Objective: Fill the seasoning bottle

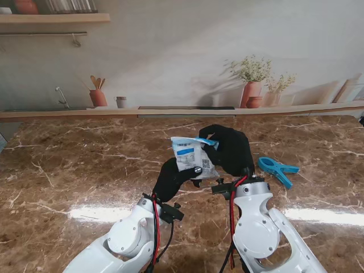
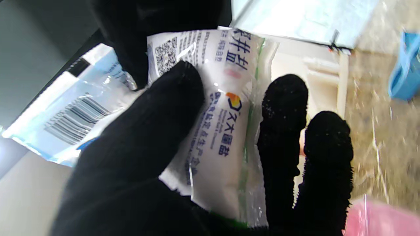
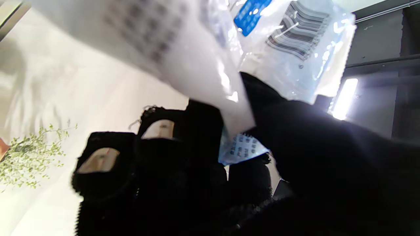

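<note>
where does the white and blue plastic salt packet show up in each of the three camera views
Stand view: white and blue plastic salt packet mid-table, raised between both black-gloved hands.
Left wrist view: packet fills the centre, behind the gloved fingers.
Right wrist view: packet across the upper half.
Shared landmark: its barcode in both wrist views.

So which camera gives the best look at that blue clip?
The stand view: the whole clip lies on the table, right of the hands. The left wrist view catches only a blurred blue edge; the right wrist view misses it.
</note>
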`<state>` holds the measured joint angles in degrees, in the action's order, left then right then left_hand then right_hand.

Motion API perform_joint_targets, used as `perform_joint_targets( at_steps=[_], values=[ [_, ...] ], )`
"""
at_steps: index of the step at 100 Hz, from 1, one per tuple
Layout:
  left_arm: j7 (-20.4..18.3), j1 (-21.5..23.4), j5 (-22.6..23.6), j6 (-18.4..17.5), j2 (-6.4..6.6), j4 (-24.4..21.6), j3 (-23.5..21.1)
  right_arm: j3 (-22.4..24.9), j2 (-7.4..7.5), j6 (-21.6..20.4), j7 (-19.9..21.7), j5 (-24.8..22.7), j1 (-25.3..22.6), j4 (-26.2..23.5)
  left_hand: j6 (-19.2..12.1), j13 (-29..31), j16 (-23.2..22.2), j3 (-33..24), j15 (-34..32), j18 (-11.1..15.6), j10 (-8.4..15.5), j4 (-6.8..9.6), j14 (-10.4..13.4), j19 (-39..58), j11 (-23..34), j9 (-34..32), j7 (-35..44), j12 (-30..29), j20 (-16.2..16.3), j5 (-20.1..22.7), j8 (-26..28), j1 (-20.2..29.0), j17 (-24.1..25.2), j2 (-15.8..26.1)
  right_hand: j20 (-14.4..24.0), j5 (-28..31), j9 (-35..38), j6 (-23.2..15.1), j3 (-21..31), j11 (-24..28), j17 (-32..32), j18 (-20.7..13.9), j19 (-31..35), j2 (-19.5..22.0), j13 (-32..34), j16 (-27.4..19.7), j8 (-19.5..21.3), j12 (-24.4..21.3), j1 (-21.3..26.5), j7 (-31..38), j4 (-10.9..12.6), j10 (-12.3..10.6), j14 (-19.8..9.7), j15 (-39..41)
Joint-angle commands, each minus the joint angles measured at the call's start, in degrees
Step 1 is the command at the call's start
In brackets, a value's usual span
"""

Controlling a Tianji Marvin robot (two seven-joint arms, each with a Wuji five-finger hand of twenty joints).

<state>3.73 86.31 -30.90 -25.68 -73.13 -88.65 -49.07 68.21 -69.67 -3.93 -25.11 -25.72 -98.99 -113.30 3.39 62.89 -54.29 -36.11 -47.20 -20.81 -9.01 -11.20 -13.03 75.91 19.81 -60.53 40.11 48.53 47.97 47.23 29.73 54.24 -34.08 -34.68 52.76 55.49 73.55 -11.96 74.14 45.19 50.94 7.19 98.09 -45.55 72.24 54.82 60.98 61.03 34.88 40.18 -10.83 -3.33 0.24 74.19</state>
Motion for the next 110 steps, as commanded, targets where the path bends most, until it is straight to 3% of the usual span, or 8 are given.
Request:
perform_joint_targets(
  at_steps=[1, 9, 22, 45, 75, 94, 100, 110],
  values=[
    [2.2, -0.02, 2.67, 0.8, -0.06, -1.07, -1.06, 0.82, 0.36, 0.79, 1.01, 0.0, -1.03, -0.27, -8.53, 3.83, -2.06, -12.93, -4.16, -1.36, 2.74, -0.16, 1.45, 3.87, 10.61, -4.34, 15.38, 4.27, 1.74, 11.73, 8.32, 8.49, -2.6, 7.33, 2.06, 4.92, 1.29, -5.54, 2.85, -0.92, -0.13, -0.33, 3.09, 5.66, -0.2, 0.49, -0.72, -2.22, 4.98, 9.51, 3.62, -2.6, 0.66, -1.35],
    [4.54, 0.13, 8.42, 3.55, 0.26, -2.11, -2.69, 1.72, 0.48, 1.67, 1.15, -0.75, -1.31, -0.7, -9.11, 6.08, -4.16, -15.67, -7.1, -2.37, 2.75, -0.46, 1.95, 5.88, 13.43, -5.19, 16.62, 4.94, 4.37, 12.75, 10.46, 8.02, -5.04, 6.96, 1.93, 4.33, 1.91, -4.95, 3.54, -2.43, 0.04, -0.25, 2.66, 4.28, 0.25, -0.48, -5.88, -4.64, 4.45, 9.5, 3.19, -1.66, 1.48, -2.74],
    [4.15, 0.21, 14.06, 7.19, 1.45, -3.78, -5.31, 2.79, 0.56, 2.6, 1.53, -0.99, -1.34, -1.19, -9.39, 7.84, -5.35, -17.91, -8.9, -2.99, 2.85, -0.52, 2.36, 6.8, 15.83, -5.92, 17.45, 5.31, 5.89, 13.6, 12.5, 8.0, -6.78, 7.04, 1.01, 2.5, 2.1, -3.92, 2.81, -4.24, 0.36, -0.33, 1.7, 3.98, 0.42, -1.52, -12.6, -6.62, 3.77, 9.42, 2.55, -0.71, 2.09, -4.71],
    [1.49, -0.05, 16.77, 11.55, 2.73, -5.22, -8.45, 4.38, 0.48, 3.19, 1.0, -1.6, -0.73, -1.14, -9.44, 8.09, -5.85, -18.7, -9.15, -3.29, 2.96, -0.3, 2.13, 6.75, 16.71, -6.11, 17.36, 5.07, 6.51, 14.13, 13.49, 7.89, -6.73, 7.48, -1.62, -1.91, 0.31, -2.39, -0.7, -7.84, -3.05, -0.65, -5.08, 4.76, -2.08, -4.76, -21.18, -9.57, 4.35, 11.03, 0.73, -0.51, 2.5, -11.71],
    [-0.41, -1.25, 18.42, 14.62, 3.36, -4.66, -10.83, 7.04, 0.45, 3.66, 0.0, -3.1, -0.56, -1.08, -9.56, 7.85, -6.16, -18.71, -8.97, -3.14, 3.11, -0.33, 1.9, 6.46, 17.09, -5.86, 17.05, 4.81, 7.09, 14.04, 14.49, 7.92, -6.21, 7.48, -5.07, -5.44, -1.64, -1.43, -4.11, -10.39, -7.11, -0.32, -10.78, 6.15, -4.83, -8.31, -26.91, -12.15, 4.14, 12.08, 0.06, -0.58, 2.22, -17.32],
    [-2.25, -2.62, 20.24, 17.3, 3.92, -4.21, -12.31, 8.54, 0.89, 3.44, 0.74, -4.61, -1.66, 1.45, -9.3, 7.64, -6.41, -18.46, -8.84, -3.3, 3.01, -0.32, 1.63, 6.38, 17.14, -5.61, 16.77, 4.77, 7.64, 13.89, 15.02, 8.1, -5.69, 7.66, -9.36, -13.21, -10.07, 1.83, -7.48, -19.09, -19.0, 2.14, -27.4, 6.34, -14.04, -14.77, -32.44, -18.11, -8.23, 7.35, 2.18, 0.35, 1.8, -32.1],
    [-3.18, -3.27, 20.87, 18.2, 4.18, -4.07, -12.75, 8.99, 1.34, 3.63, 1.96, -6.1, -2.03, 2.68, -9.44, 7.65, -6.48, -18.34, -8.81, -3.2, 3.0, -0.32, 1.63, 6.33, 17.15, -5.57, 16.69, 4.76, 7.77, 13.82, 15.2, 8.07, -5.67, 7.71, -11.43, -12.6, -13.39, 3.27, -8.69, -21.27, -23.39, 2.35, -35.73, 8.78, -16.58, -17.95, -29.47, -26.04, -13.14, -1.05, 4.49, 0.49, 1.76, -38.49],
    [-4.19, -4.36, 21.8, 19.96, 4.44, -3.91, -13.34, 9.29, 1.92, 4.06, 3.08, -8.58, -2.09, 5.17, -9.33, 7.57, -6.54, -18.24, -8.75, -3.22, 3.03, -0.29, 1.57, 6.28, 17.14, -5.49, 16.57, 4.74, 7.92, 13.69, 15.37, 8.18, -5.61, 7.79, -14.56, -11.82, -16.5, 5.08, -12.75, -25.04, -26.58, 1.91, -43.5, 13.06, -19.22, -22.86, -27.02, -30.27, -16.98, -10.17, 8.26, 0.78, 1.97, -47.24]
  ],
)
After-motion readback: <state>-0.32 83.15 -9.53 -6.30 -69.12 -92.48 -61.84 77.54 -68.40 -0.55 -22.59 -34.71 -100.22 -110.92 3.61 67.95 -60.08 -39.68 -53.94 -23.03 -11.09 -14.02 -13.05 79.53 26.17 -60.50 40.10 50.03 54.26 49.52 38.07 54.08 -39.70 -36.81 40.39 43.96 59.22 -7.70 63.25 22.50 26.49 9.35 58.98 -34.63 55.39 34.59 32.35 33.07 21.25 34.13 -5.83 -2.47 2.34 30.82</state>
